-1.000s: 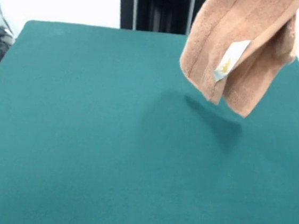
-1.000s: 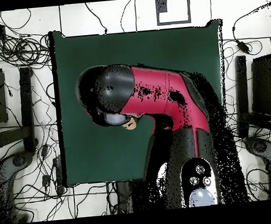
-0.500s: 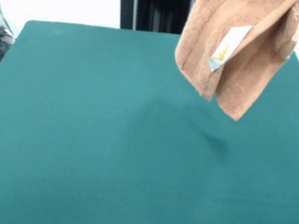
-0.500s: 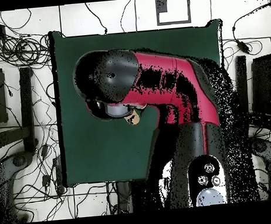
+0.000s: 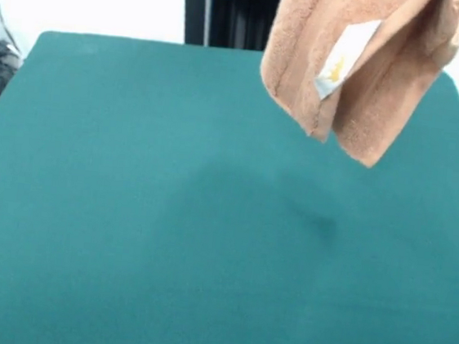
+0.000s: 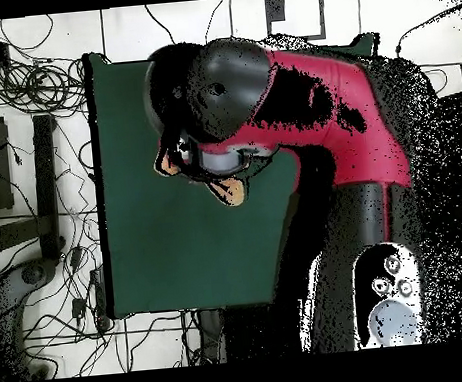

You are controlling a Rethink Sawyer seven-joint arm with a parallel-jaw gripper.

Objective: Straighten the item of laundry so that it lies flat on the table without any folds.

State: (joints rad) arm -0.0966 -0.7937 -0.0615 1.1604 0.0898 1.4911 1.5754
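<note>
Front view: the towel [image 5: 364, 67] is hanging in the air above the far right part of the bench [image 5: 124, 235], clear of the felt and casting a faint shadow below itself. It is drooping doubled, two layers overlapping, lower corners pointing down. The cloth is orange-tan terry with a flat woven band along one edge; a white label [image 5: 340, 56] with yellow print is showing on the inner layer. It looks light, soft and limp, so it should drape rather than hold shape; a corner or the woven band seems the best place to take hold. The end effector is lying above the picture's top edge.

Overhead view: the arm [image 6: 297, 93] is covering most of the towel; only tan scraps are peeking out beneath it. The end effector is clenched on the towel.
</note>
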